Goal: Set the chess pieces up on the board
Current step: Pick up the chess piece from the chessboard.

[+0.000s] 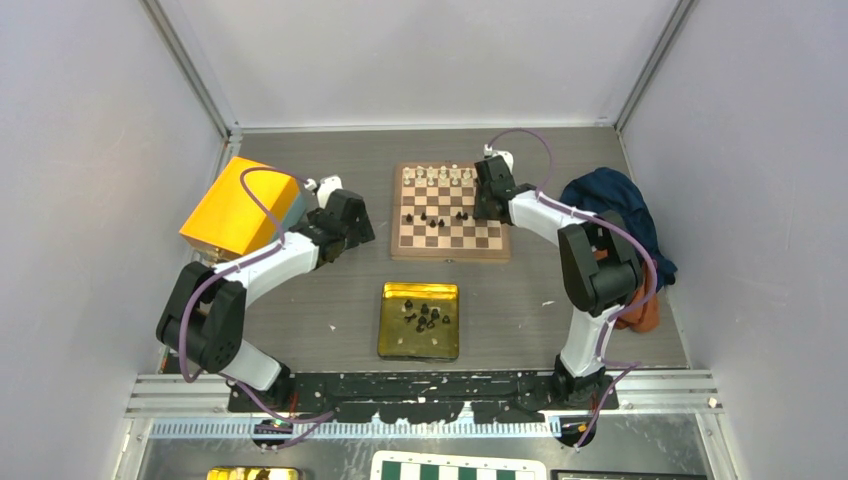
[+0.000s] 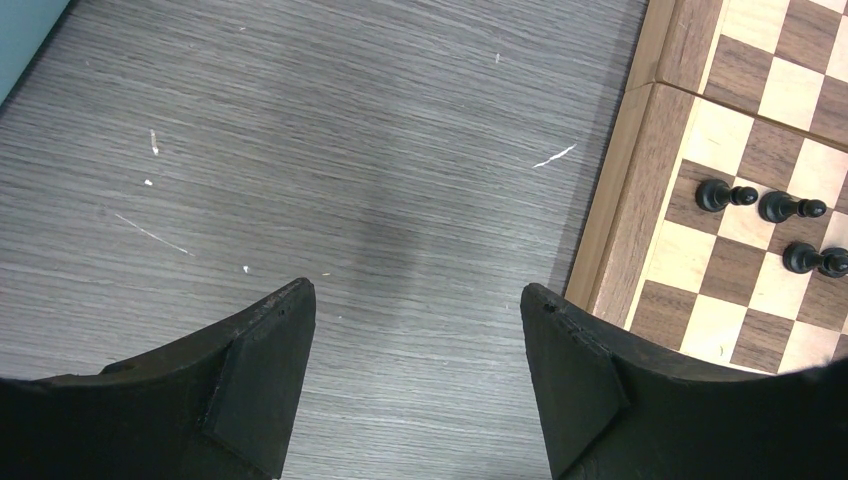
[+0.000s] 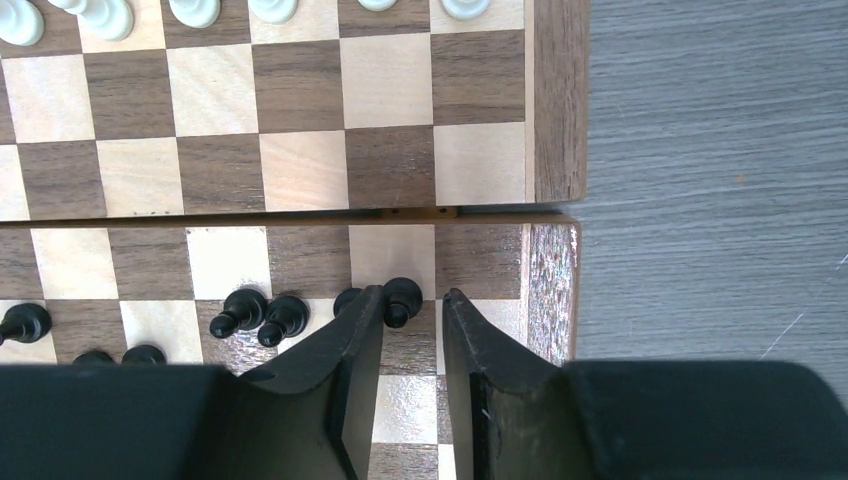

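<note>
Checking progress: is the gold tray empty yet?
Not empty. Several black chess pieces lie in the gold tray, seen from above.

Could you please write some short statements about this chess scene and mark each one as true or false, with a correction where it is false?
1. The left gripper is open and empty, over the bare table. True.
2. The gold tray holds white pieces. False: only black pieces lie in it.
3. The right gripper is above the chessboard, close to a side rim. True.
4. The yellow box lies on the right arm's side of the board. False: it lies on the left arm's side; a blue cloth lies on the right arm's side.
5. Some black pawns are already on the chessboard. True.
</note>
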### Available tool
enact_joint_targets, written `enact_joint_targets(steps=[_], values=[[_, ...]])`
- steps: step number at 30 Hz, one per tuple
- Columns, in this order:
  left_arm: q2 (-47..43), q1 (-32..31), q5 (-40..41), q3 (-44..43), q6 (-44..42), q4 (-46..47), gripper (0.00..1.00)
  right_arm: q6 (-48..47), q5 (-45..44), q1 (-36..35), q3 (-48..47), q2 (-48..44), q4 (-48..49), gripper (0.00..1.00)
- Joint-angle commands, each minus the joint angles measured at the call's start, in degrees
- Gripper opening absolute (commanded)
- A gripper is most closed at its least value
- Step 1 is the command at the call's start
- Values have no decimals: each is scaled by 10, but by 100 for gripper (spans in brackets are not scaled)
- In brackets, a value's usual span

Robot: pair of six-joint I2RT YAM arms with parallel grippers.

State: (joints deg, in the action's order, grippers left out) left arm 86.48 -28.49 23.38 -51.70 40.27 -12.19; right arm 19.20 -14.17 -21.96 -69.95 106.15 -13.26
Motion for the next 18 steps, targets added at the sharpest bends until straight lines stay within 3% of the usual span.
enact_joint_targets(steps=[1, 7, 18], values=[[-9, 0, 17, -12, 1, 31, 76, 2, 4, -2, -25, -3, 21, 32], [-6, 0, 17, -13, 0, 31, 76, 2, 4, -3, -25, -1, 24, 27], [-4, 0, 23, -9, 0, 27, 76, -3, -8, -3, -15, -24, 24, 8]])
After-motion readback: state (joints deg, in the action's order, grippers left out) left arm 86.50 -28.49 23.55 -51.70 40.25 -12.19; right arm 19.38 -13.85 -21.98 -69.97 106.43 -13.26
